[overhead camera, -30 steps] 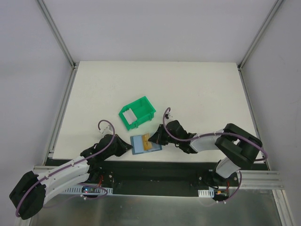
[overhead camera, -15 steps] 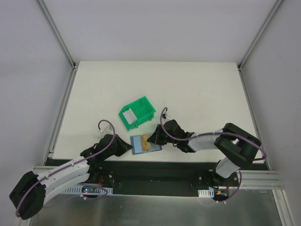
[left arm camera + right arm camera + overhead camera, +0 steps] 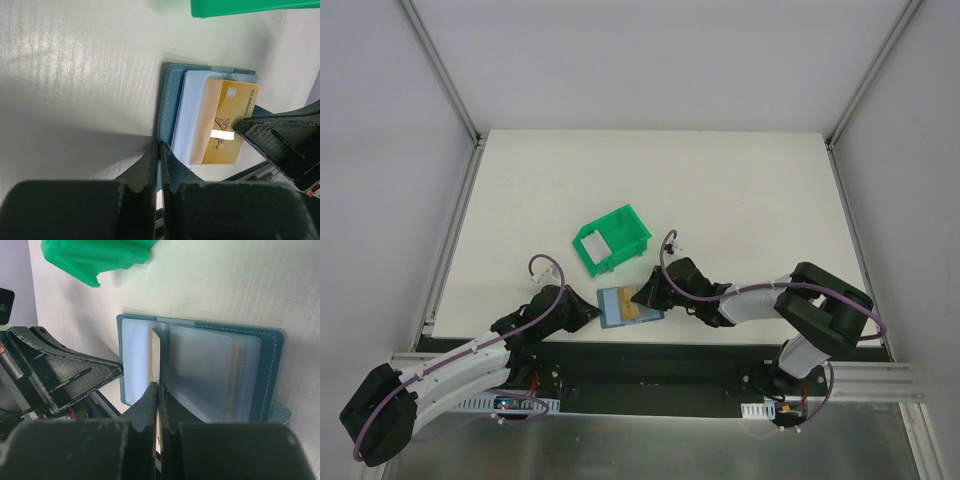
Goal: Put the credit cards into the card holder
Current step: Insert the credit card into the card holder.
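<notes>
The teal-blue card holder lies open near the table's front edge, with its pale blue pockets up. My left gripper is shut on the holder's left edge. My right gripper is shut on the tan-gold card. It holds the card over the holder's inside, its front edge at a pocket. In the right wrist view the card shows edge-on between the closed fingers. A pale grey card lies in the green bin. The dark card is out of view.
The green plastic bin stands just behind the holder, close to both grippers, and also shows in the left wrist view and the right wrist view. A tan strip shows in one of the holder's clear pockets.
My right gripper has edged a little to the left with the tan-gold card, further over the holder. The left gripper and the holder have not moved.
</notes>
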You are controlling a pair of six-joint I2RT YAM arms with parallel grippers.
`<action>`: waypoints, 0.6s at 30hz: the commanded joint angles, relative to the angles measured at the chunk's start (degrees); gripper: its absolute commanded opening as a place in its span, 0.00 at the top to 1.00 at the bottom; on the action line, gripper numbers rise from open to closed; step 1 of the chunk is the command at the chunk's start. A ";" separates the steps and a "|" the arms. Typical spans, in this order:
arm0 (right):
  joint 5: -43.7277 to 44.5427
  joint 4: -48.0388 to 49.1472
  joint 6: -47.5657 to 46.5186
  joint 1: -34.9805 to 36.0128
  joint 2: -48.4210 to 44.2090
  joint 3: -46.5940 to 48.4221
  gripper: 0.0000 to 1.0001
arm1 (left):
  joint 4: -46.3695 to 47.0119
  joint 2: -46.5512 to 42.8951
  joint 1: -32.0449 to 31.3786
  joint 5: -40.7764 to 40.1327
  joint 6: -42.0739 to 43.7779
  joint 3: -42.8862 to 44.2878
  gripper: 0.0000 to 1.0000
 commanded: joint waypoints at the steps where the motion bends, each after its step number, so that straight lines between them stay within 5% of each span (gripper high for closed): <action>1: 1.46 0.48 1.65 1.52 0.21 -0.64 1.00 | -1.06 -0.05 -0.44 -0.23 1.62 -5.75 1.00; 10: 5.85 -1.71 0.86 3.54 -0.05 1.21 0.95 | -1.06 -0.49 -0.44 0.04 1.71 -5.93 1.00; 18: 11.04 -15.34 -6.26 3.54 -7.69 3.40 0.69 | -1.06 -1.54 -0.35 0.04 1.53 -6.37 1.00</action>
